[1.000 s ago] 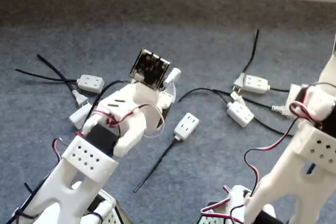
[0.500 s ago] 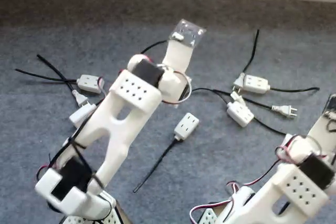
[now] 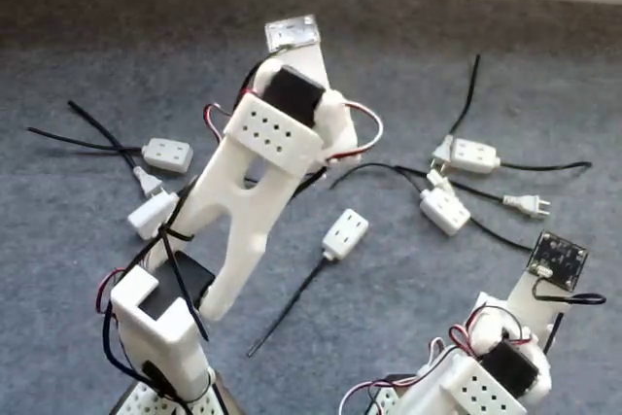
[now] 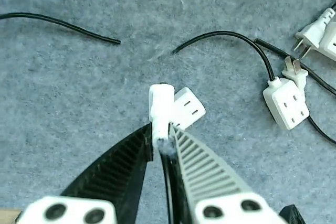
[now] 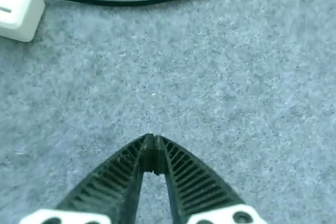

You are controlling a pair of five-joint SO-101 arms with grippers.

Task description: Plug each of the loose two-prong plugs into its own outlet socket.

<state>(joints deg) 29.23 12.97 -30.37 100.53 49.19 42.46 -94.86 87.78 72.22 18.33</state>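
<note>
My left gripper (image 4: 160, 135) clamps the plug (image 4: 160, 100) over a socket (image 4: 188, 108); I'd square it to the slots, then lower gently. Right gripper (image 5: 155, 153) pinched together, empty.

High view: fixed, overhead, looking down across the carpet (image 3: 408, 94).
Left wrist view: raised, facing down.
Right wrist view: close, facing down.
Shared: high and left wrist views share one corded socket (image 3: 445, 209) (image 4: 286, 103).

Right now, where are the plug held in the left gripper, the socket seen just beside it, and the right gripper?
plug (image 4: 160, 103): left wrist view, on its white body.
socket (image 4: 190, 109): left wrist view, on its slotted face.
right gripper (image 5: 154, 156): right wrist view, between its closed fingertips.
</note>
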